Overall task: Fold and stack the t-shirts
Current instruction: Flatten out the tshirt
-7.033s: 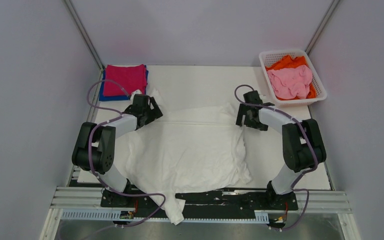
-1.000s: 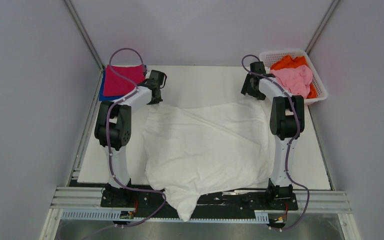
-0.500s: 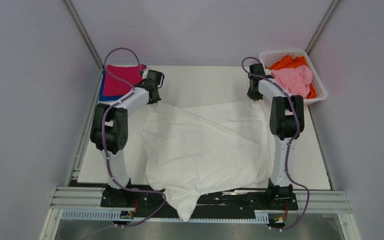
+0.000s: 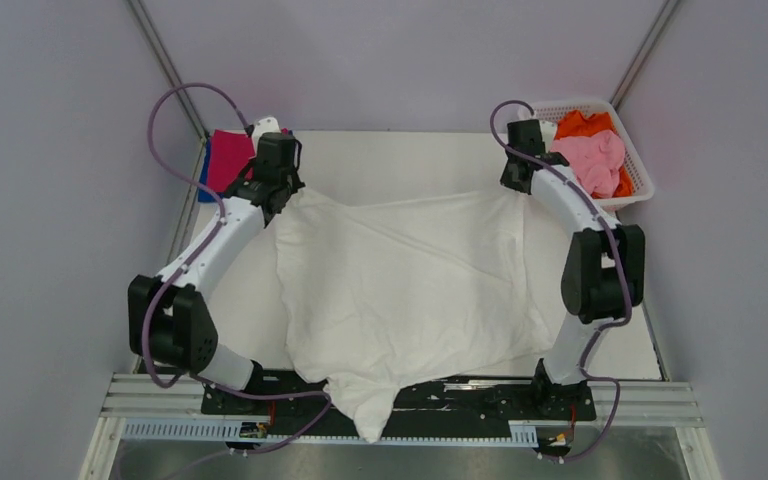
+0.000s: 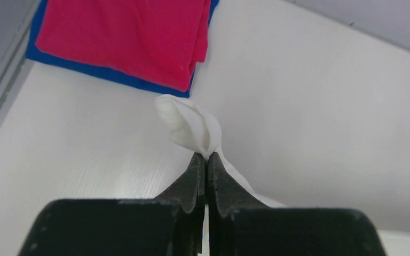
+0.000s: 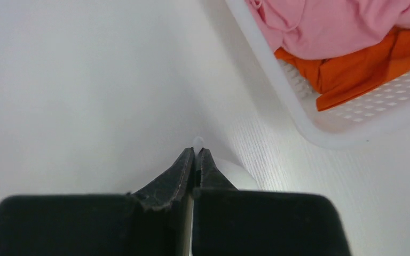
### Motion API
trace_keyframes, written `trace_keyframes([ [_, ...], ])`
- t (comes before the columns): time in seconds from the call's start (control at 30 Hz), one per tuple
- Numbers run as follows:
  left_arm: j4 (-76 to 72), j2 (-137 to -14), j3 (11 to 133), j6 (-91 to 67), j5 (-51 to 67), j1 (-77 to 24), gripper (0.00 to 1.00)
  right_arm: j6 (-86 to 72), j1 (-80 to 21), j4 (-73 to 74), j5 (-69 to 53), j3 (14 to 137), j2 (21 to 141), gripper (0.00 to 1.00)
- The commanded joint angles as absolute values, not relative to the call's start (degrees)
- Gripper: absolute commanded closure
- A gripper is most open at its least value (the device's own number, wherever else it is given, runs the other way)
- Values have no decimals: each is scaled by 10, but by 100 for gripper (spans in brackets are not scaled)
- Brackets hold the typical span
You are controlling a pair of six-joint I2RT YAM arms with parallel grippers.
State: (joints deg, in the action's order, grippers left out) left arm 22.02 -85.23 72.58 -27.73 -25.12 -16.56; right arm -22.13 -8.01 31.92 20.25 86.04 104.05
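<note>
White t-shirt (image 4: 410,280) stretched out across the table (image 4: 400,155), far corners pinched.
The far edge has just gone wider and tauter, so I'd judge it nearly ready to lay flat; the near end hangs off the front. Little side room: basket (image 4: 642,190) on the right, magenta-on-blue stack (image 4: 226,160) on the left. Left fingers (image 5: 195,178) and right fingers (image 6: 184,170) are each clamped on a corner.

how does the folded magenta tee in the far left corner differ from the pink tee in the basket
The plain magenta t-shirt is folded into a flat rectangle; the plain pale pink t-shirt is a crumpled heap. The magenta one lies on a blue t-shirt; the pink one sits on an orange t-shirt inside the white plastic lattice basket. Both are plain cloth, and neither is gripped.
</note>
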Motion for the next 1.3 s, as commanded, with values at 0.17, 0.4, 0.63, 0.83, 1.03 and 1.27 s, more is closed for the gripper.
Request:
trace_keyframes([
  [0.17, 205, -596, 754, -245, -286, -215, 100, -195, -100, 281, 152, 808, 686, 100],
  [0.4, 233, -474, 854, -208, -198, -223, 100, -179, -103, 289, 59, 863, 508, 100],
  [0.63, 261, -455, 1027, -189, -92, -223, 100, -172, -103, 349, -11, 1005, 471, 100],
  [0.83, 324, -515, 1197, -169, -18, -222, 100, -175, -103, 369, -64, 1100, 472, 100],
  [1.03, 339, -561, 1275, -164, 3, -202, 100, -166, -103, 375, -32, 1121, 482, 100],
  [1.27, 284, -597, 1162, -126, -114, -199, 100, -143, -102, 351, 99, 1015, 549, 100],
])
